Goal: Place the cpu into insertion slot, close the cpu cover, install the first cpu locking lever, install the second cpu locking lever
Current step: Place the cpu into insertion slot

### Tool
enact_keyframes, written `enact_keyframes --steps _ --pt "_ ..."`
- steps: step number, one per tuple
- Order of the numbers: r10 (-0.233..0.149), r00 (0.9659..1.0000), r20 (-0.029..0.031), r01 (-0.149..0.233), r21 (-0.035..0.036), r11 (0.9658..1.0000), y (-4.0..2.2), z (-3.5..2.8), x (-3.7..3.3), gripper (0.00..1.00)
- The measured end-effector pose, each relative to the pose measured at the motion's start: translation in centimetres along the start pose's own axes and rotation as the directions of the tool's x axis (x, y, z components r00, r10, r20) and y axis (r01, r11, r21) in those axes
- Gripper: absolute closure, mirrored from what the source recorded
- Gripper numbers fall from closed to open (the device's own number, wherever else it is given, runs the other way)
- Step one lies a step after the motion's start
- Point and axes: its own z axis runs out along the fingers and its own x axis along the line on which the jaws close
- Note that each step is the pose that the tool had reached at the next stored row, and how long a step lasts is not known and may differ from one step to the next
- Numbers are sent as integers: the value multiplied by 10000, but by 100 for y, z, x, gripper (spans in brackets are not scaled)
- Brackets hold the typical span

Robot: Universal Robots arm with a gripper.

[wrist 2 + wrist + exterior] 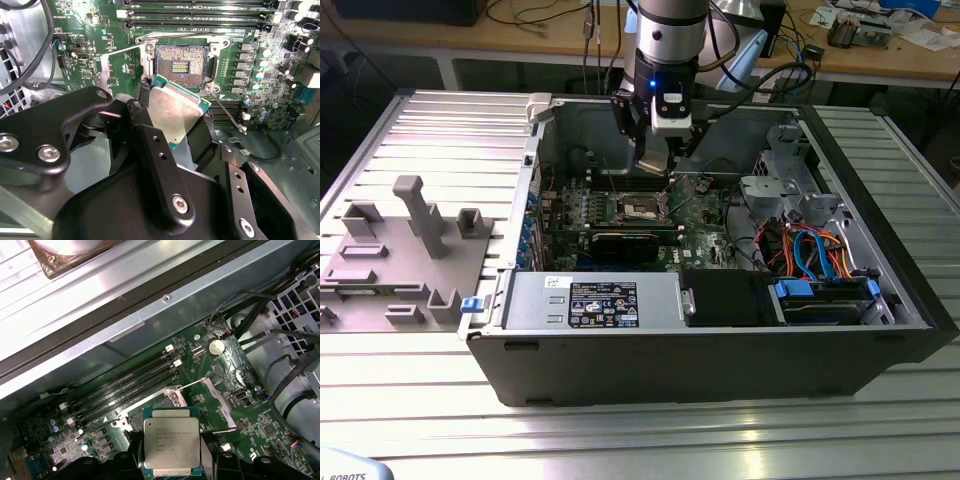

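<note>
My gripper (175,117) is shut on the cpu (176,111), a flat silver-topped chip with a green edge, clamped by its sides between two black fingers (150,145). The chip hangs a little above the board, just short of the insertion slot (181,62), which lies open with its pin field bare. The cpu cover (104,70), a silvery frame, is swung open beside the slot. A thin wire lever (227,115) sticks out free along the socket's side. In the first wrist view the cpu (171,442) hides most of the slot (162,402). The exterior view has the gripper (655,165) low inside the case above the socket (638,207).
The green motherboard (705,215) lies in an open computer case (720,350) on a ribbed metal table. Memory slots (200,15) run beside the socket. A power supply (590,300), blue cables (815,250) and a drive cage (780,175) fill the case. A grey fixture (410,240) stands at the exterior view's left.
</note>
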Motion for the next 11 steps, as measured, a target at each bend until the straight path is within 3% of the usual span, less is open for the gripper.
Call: enact_keyframes --steps 11 --pt "256 9997 18 -256 -4 9997 0 0 0 46"
